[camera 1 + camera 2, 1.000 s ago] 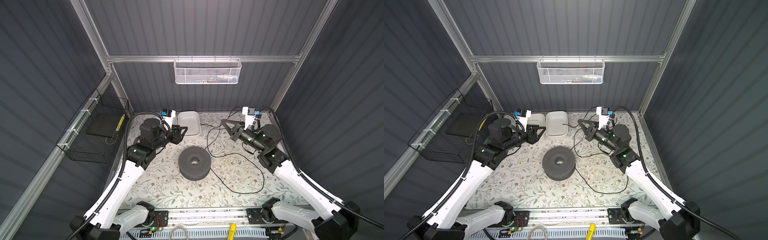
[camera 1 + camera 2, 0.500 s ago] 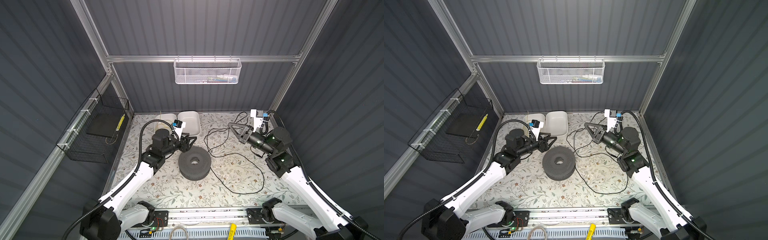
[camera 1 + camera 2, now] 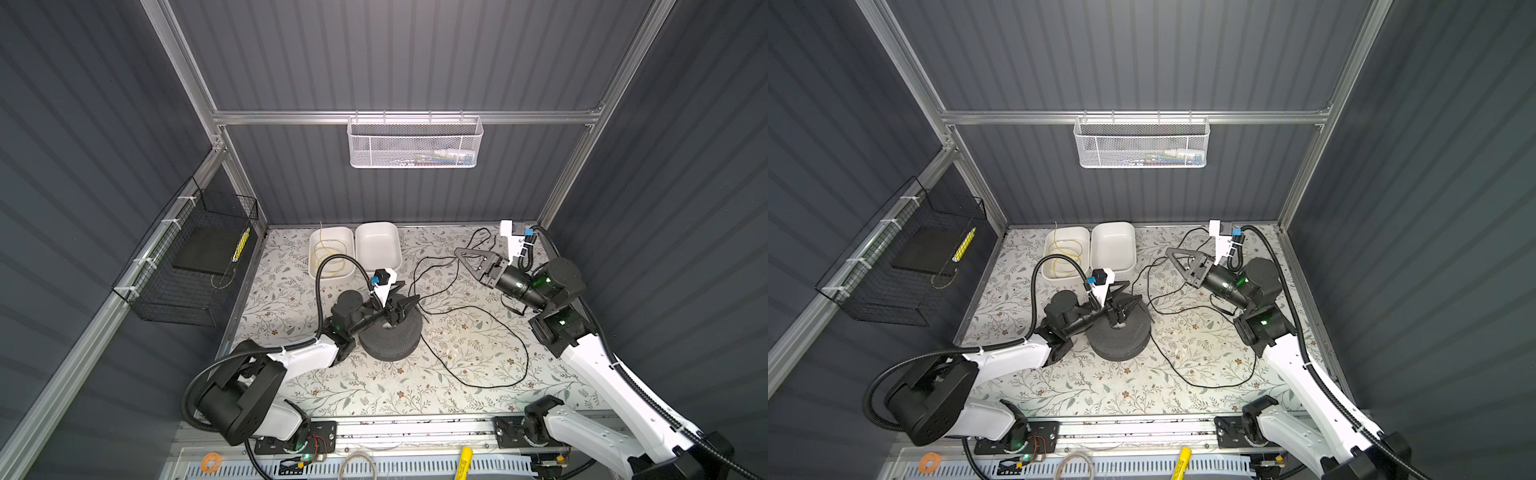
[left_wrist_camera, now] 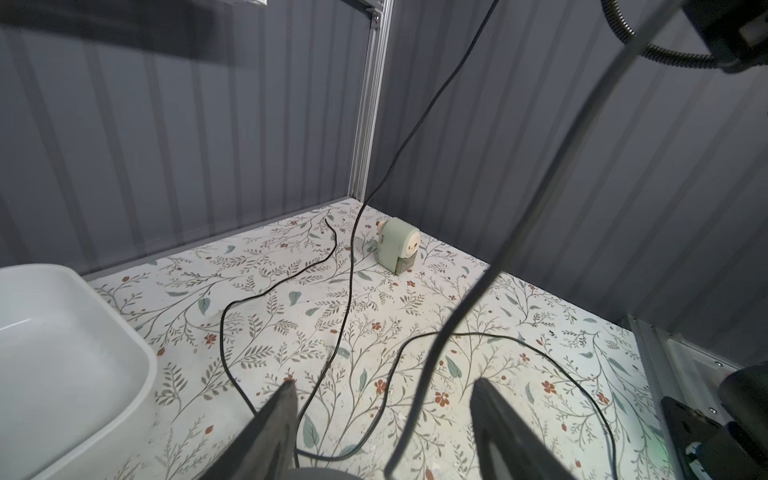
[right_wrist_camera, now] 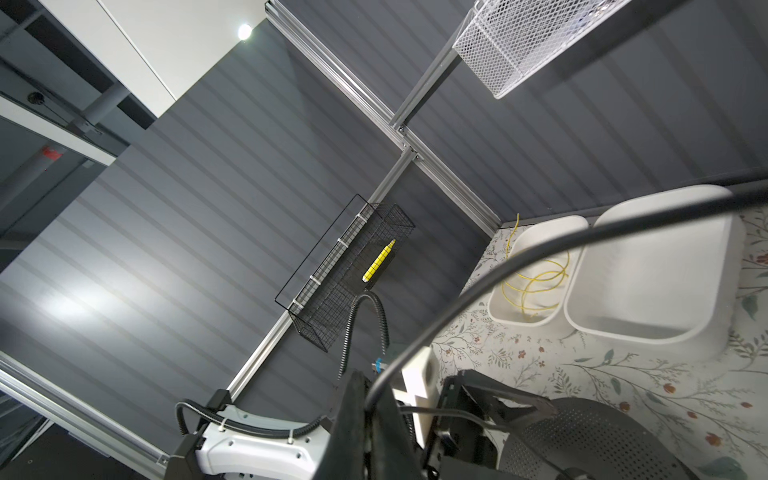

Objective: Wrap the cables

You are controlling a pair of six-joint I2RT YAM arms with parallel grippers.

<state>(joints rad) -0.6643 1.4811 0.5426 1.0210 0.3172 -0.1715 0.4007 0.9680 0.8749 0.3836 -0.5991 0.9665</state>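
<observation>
Near the table's middle, our left gripper (image 4: 382, 386) hangs over the reel (image 3: 390, 340) with its fingers spread, pinching nothing. A strand of the cord (image 4: 351, 266) passes between them, we judge so it can be steered onto the reel. The rest sprawls in loose loops over the table's right half. Toward the far right corner, our right gripper (image 3: 459, 252) is raised and pressed together on the cord, probably to keep that strand lifted.

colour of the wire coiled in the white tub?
Yellow wire coil; clearest in the right wrist view.
</observation>
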